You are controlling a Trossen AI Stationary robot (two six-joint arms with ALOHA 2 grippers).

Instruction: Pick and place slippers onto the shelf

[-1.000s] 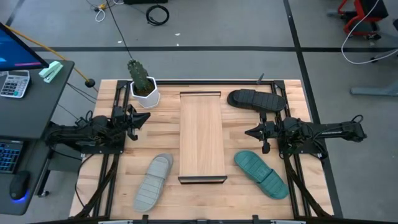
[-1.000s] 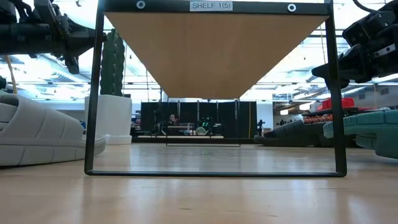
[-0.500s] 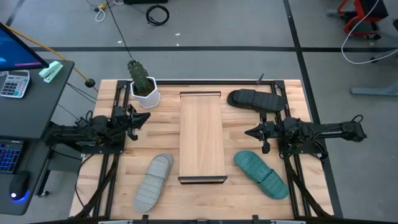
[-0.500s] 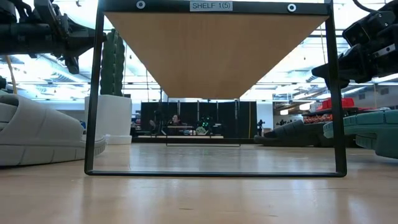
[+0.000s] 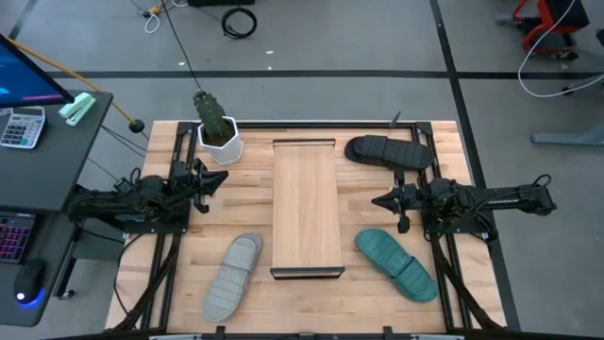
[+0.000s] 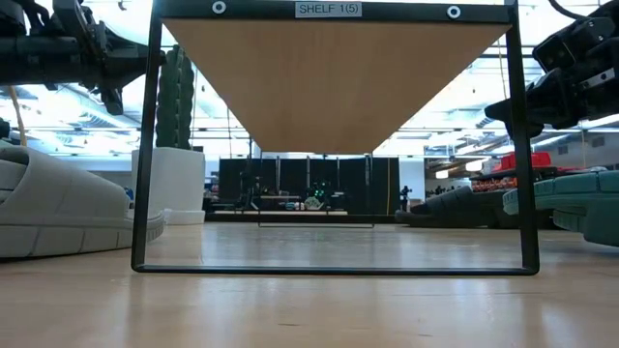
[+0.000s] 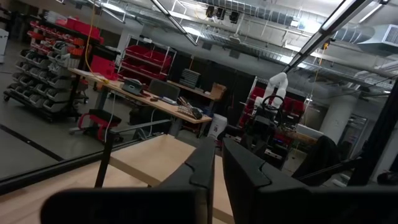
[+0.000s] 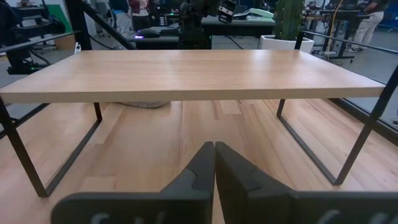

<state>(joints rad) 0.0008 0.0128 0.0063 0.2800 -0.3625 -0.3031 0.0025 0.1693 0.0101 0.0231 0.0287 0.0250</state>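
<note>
The shelf (image 5: 307, 208) is a long light-wood board on dark rails standing mid-table, bare on top (image 8: 186, 74). The light grey slipper (image 5: 232, 276) lies sole-down near the left front, the teal slipper (image 5: 395, 264) at right front, the black slipper (image 5: 389, 152) at the far right. My left gripper (image 5: 219, 181) hovers left of the shelf, shut, above the table (image 7: 216, 168). My right gripper (image 5: 379, 200) hovers right of the shelf, shut, facing the shelf's long side (image 8: 214, 155). In the low view the grey slipper (image 6: 58, 208) and teal slipper (image 6: 571, 203) flank the shelf frame.
A white pot with a cactus (image 5: 217, 132) stands at the far left corner of the table. A dark desk with a calculator and keyboard (image 5: 28, 161) sits beyond the table's left edge. Bare slatted tabletop (image 5: 368, 217) lies between the shelf and each arm.
</note>
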